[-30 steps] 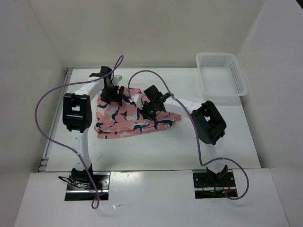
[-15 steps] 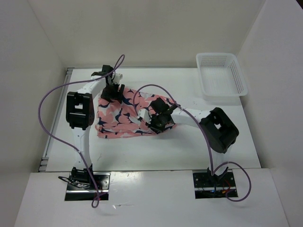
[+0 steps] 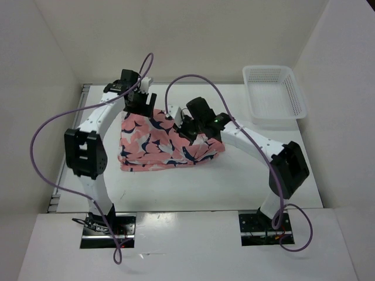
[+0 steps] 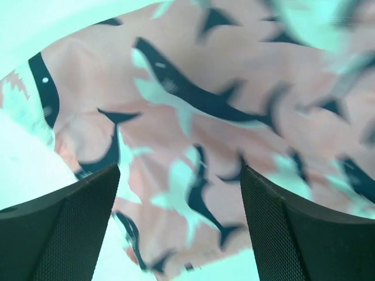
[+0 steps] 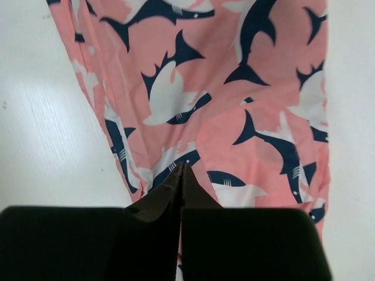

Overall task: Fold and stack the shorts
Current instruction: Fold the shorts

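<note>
Since the earlier frame the shorts (image 3: 158, 143) lie nearly unchanged, left of the middle of the table (image 3: 234, 181). Left gripper (image 4: 179, 175) hangs wide open over their far edge, holding nothing. Right gripper (image 5: 180, 170), fully closed and apparently empty, sits over the fabric, raised well clear of it.

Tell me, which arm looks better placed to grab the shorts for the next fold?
Probably the left. The left end effector stands open at the shorts' far-left edge, fabric showing between its fingers. The right end effector is shut over the cloth's middle and would have to open first.
</note>
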Robot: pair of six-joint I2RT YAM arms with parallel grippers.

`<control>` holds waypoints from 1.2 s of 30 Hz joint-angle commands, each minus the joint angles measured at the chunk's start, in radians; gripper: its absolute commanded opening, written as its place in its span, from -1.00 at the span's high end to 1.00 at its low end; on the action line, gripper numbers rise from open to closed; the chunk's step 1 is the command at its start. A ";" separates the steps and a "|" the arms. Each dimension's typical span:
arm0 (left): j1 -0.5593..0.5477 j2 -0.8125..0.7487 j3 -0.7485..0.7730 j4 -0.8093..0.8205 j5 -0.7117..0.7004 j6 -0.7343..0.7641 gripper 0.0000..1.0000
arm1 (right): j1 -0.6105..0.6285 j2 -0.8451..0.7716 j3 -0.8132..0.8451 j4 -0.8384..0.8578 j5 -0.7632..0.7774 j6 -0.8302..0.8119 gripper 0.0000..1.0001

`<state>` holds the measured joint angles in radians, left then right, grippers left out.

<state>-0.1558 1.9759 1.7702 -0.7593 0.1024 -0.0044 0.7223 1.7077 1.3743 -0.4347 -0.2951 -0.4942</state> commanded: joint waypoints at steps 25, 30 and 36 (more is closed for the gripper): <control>-0.140 -0.137 -0.627 -0.044 -0.006 0.004 -0.60 | -0.204 0.018 -0.446 0.432 0.435 0.163 0.73; -0.140 -0.173 -0.543 -0.067 0.049 0.004 -0.63 | -0.204 -0.011 -0.325 0.360 0.444 0.238 0.53; -0.140 -0.192 -0.489 -0.113 0.049 0.004 -0.68 | -0.322 -0.056 -0.175 0.157 0.276 0.429 -0.45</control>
<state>-0.2977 1.8286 1.2411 -0.8272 0.1299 -0.0040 0.4717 1.7126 1.1381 -0.1867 0.0612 -0.1879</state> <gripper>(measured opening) 0.837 0.696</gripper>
